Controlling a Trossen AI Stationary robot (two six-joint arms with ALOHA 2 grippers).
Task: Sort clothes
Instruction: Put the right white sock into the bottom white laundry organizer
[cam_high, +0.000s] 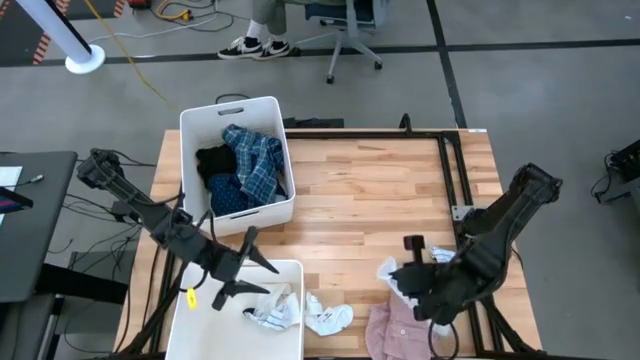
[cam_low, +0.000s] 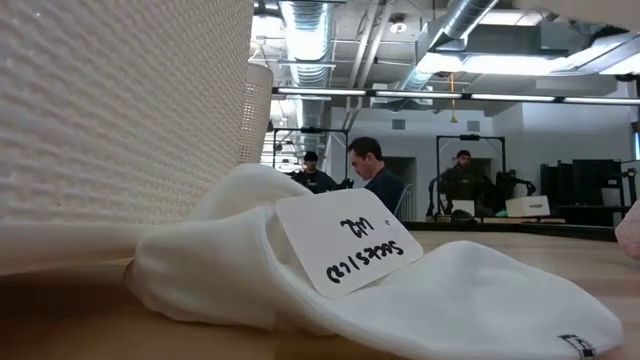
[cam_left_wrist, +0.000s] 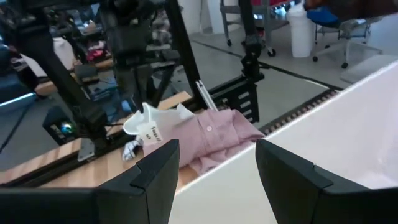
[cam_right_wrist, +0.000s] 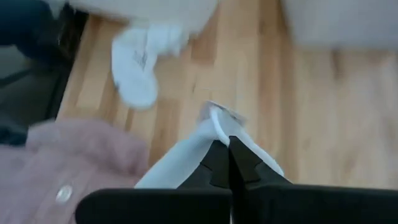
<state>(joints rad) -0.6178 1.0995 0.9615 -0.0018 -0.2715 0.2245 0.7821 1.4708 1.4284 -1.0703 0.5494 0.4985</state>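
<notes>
My right gripper (cam_right_wrist: 229, 149) is shut on a small white sock (cam_right_wrist: 205, 134) and holds it above the table's near right part (cam_high: 392, 272). The pink shirt (cam_high: 392, 328) lies crumpled on the table just below it. Another white sock (cam_high: 328, 318) lies on the wood beside the near white bin (cam_high: 296, 300), and in the low view it fills the foreground with its paper tag (cam_low: 345, 245). Socks (cam_high: 275, 310) also lie inside that bin. My left gripper (cam_high: 252, 277) hovers open over the near bin, touching nothing. The far bin (cam_high: 232, 103) holds the blue plaid shirt (cam_high: 255, 160), the black top (cam_high: 215, 162) and the navy dotted shirt (cam_high: 232, 195). My right gripper pinches the white sock between its two fingertips (cam_right_wrist: 244, 163), on a bunched fold of the cloth (cam_right_wrist: 214, 132). The fingers slant down from the table's right side. The sock hangs slack below them, with its tag (cam_left_wrist: 151, 132) dangling, lifted off the table beside the pink shirt.
The dark metal frame (cam_high: 450, 170) runs along the table's far and right edges. Bare wood (cam_high: 370, 200) lies between the far bin and the right arm. Beyond the table there are an office chair (cam_high: 345, 35), a person's feet (cam_high: 255, 47) and people in the room (cam_low: 375, 180).
</notes>
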